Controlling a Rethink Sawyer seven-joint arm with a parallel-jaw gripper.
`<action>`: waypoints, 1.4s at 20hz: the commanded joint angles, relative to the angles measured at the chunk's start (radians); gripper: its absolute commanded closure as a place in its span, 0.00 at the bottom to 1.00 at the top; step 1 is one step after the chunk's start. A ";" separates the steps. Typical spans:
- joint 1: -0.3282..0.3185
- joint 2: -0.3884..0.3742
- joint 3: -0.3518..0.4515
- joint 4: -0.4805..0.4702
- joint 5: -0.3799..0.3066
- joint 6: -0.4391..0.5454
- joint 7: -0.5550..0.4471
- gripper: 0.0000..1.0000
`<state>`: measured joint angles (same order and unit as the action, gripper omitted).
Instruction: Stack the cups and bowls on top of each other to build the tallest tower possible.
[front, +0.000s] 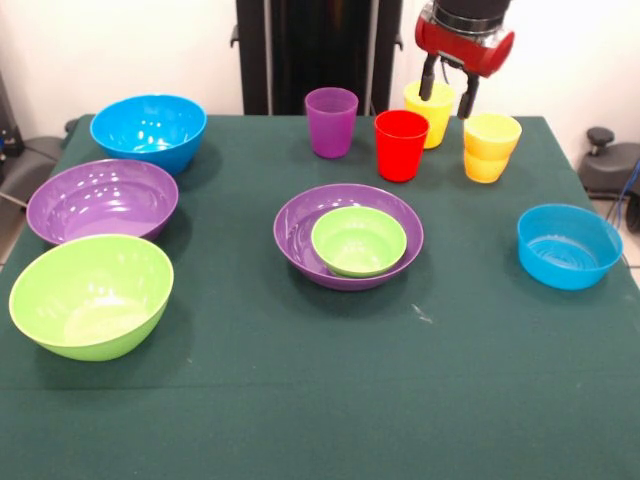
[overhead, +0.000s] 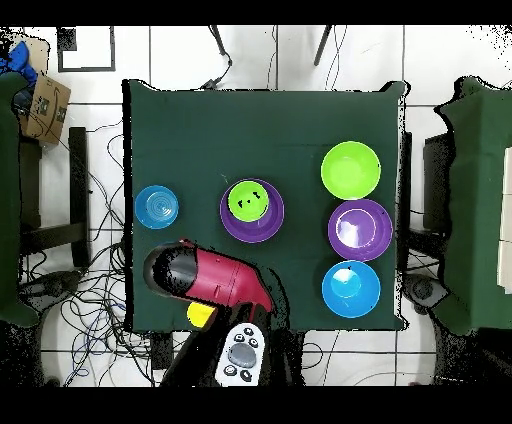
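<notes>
Your hand (front: 447, 92) hovers with its fingers spread, in the air near a yellow cup (front: 431, 110) at the far side of the green worktop (front: 470, 380). Just beside it stand the red cup (front: 401, 145), the purple cup (front: 331, 121) and another yellow cup (front: 490, 146). At the worktop's centre, the small green bowl (front: 358, 240) sits nested inside a purple bowl (front: 300, 235).
</notes>
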<state>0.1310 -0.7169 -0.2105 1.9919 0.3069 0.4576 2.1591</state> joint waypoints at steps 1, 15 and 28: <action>0.007 0.033 0.106 0.071 -0.018 -0.120 0.123 0.00; 0.034 0.058 0.081 0.035 -0.008 -0.134 0.142 0.00; -0.022 0.079 0.105 0.073 -0.052 -0.243 0.096 0.00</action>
<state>0.1370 -0.7036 -0.2094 2.0157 0.3071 0.3172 2.1591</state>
